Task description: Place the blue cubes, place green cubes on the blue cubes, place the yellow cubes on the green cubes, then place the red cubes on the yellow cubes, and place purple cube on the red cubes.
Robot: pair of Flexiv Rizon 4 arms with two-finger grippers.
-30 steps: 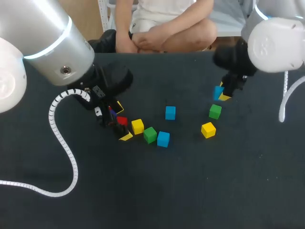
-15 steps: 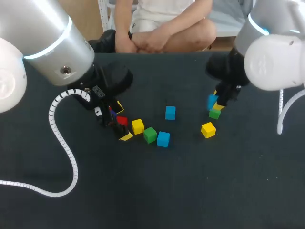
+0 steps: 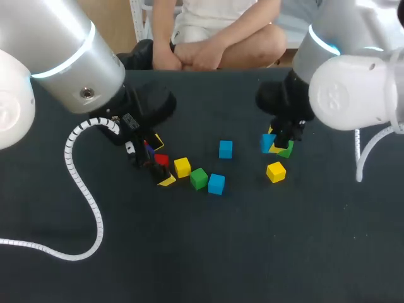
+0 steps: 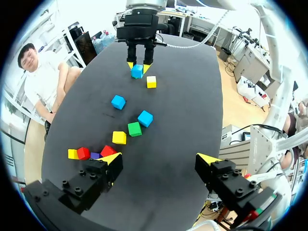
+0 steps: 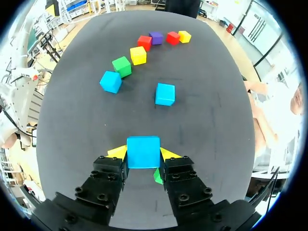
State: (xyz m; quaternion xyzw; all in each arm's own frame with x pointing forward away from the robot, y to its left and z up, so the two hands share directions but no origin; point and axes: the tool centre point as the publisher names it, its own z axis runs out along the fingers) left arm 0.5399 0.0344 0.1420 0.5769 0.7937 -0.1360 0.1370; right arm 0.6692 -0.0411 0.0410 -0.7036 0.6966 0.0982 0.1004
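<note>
- right claw (image 5: 143, 154) pinching held blue cube (image 5: 143, 151), one finger on each side
- head view: it sits at 3 o'clock of middle blue cube (image 3: 225, 149), well apart
- far green cube (image 3: 288, 151) just at 4 o'clock of it, partly under right claw; far yellow cube (image 3: 276, 172) at 6 o'clock, near, not touching
- left claw (image 4: 160, 161) spread wide, nothing between fingers, high over tabletop (image 3: 252, 252)
- red cube (image 4: 108, 150) just beside one finger; purple cube (image 4: 95, 155), second red cube (image 4: 83, 153), end yellow cube (image 4: 72, 154) lined up past it
- near yellow cube (image 3: 182, 166), near green cube (image 3: 199, 178), low blue cube (image 3: 216, 184) run toward 4 o'clock from left claw
</note>
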